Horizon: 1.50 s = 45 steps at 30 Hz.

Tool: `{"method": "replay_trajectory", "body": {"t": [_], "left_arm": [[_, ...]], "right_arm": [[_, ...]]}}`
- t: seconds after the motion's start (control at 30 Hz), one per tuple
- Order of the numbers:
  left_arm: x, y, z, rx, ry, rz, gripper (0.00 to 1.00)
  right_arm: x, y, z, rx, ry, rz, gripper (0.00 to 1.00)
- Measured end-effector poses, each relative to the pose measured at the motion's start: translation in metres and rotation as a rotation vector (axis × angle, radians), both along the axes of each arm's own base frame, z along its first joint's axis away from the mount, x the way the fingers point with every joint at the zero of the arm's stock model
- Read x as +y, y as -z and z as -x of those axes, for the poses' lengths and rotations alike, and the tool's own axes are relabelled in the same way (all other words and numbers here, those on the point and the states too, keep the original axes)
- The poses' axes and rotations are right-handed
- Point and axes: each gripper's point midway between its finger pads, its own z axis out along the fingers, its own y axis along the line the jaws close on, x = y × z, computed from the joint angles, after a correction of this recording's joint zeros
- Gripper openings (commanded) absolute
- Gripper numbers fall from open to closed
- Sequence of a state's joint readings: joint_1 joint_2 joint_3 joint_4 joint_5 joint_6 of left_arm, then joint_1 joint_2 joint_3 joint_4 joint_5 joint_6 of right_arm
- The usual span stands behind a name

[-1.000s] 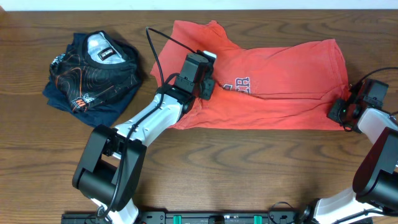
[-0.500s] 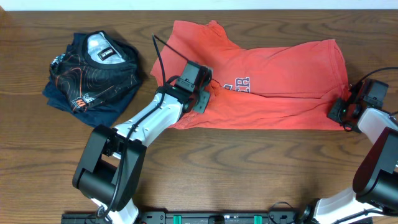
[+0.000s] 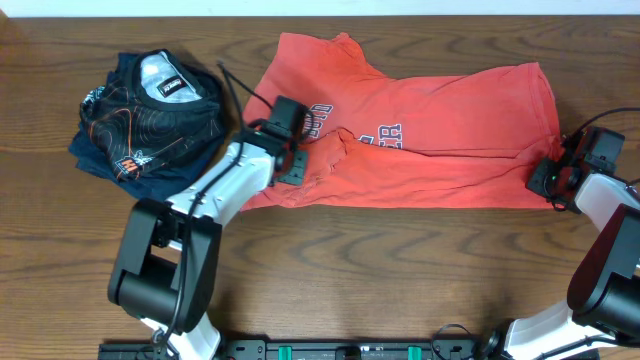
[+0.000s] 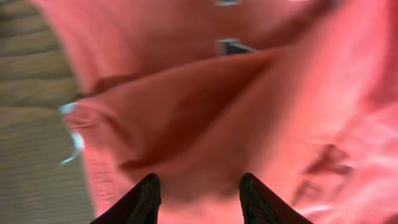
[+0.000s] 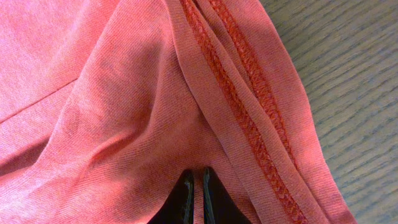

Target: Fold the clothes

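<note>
Two claws bracket the T-shirt, stretched left to right near the worktop's far edge: my right claw pinches its hem at the right end, my left claw hangs spread over the left end, having slid leftward since a second ago, uncovering more lettering.

A brown wooden table carried a coral-red T-shirt, spread out across its middle and right. A dark navy garment lay bunched to the left.
</note>
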<state>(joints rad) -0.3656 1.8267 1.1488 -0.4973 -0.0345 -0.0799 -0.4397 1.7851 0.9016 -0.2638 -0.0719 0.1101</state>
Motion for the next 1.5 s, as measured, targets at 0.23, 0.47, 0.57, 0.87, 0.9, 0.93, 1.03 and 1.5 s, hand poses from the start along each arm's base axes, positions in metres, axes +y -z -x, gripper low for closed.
{"method": "replay_trajectory", "body": {"t": [0.23, 0.47, 0.57, 0.87, 0.9, 0.93, 1.03, 1.5], "left_arm": [[0.020, 0.002, -0.003, 0.034, -0.114, 0.070, 0.45], [0.007, 0.004, 0.003, 0.070, -0.152, 0.164, 0.44], [0.006, 0.009, 0.009, 0.090, -0.170, 0.178, 0.36], [0.005, 0.011, 0.011, 0.099, -0.190, 0.190, 0.08], [0.005, 0.011, 0.011, 0.098, -0.189, 0.190, 0.06], [0.005, 0.011, 0.010, 0.093, -0.186, 0.192, 0.06], [0.003, 0.009, 0.003, 0.063, -0.179, 0.205, 0.06], [0.017, -0.001, -0.029, -0.058, -0.211, 0.227, 0.31]], "right_arm": [[0.000, 0.000, 0.000, -0.001, -0.001, 0.000, 0.07], [0.000, 0.000, 0.000, -0.001, -0.001, 0.000, 0.07], [0.000, 0.000, 0.000, -0.001, -0.001, 0.000, 0.07], [0.000, 0.000, 0.000, 0.000, 0.000, 0.000, 0.07], [0.000, 0.000, 0.000, 0.000, 0.000, -0.001, 0.07], [0.000, 0.000, 0.000, 0.000, 0.000, -0.001, 0.07], [0.000, 0.000, 0.000, 0.000, 0.000, -0.001, 0.07], [0.000, 0.000, 0.000, -0.001, 0.000, -0.002, 0.13]]}}
